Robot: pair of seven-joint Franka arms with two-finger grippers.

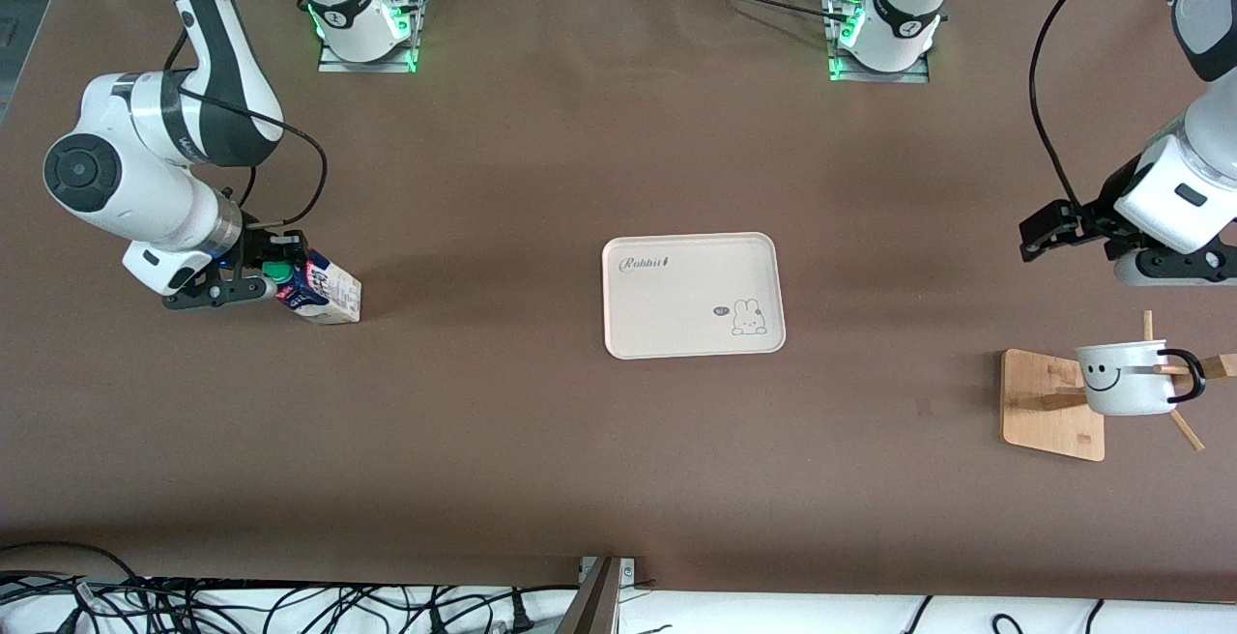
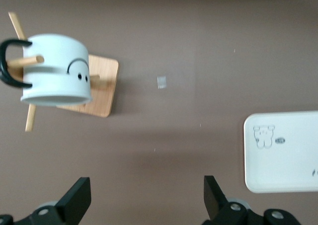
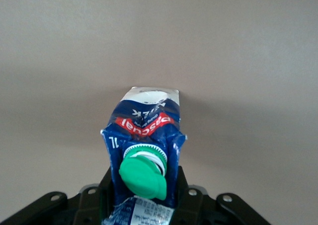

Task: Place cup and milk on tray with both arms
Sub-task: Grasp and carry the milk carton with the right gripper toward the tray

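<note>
The milk (image 1: 327, 293) is a blue and white carton with a green cap, tilted, at the right arm's end of the table. My right gripper (image 1: 273, 273) is shut on its top; the right wrist view shows the carton (image 3: 146, 128) between the black fingers (image 3: 105, 187). The cream tray (image 1: 691, 296) lies at mid table with nothing on it, and it also shows in the left wrist view (image 2: 283, 153). The cup (image 1: 1126, 378), a white smiley mug, hangs on a wooden stand at the left arm's end. My left gripper (image 1: 1049, 233) is open and holds nothing, over bare table beside the cup (image 2: 57, 71).
The wooden stand (image 1: 1049, 407) has a flat base and thin pegs that stick out past the mug; it also shows in the left wrist view (image 2: 102, 91). Cables lie along the table's front edge (image 1: 290, 605). The arm bases stand at the table's back edge.
</note>
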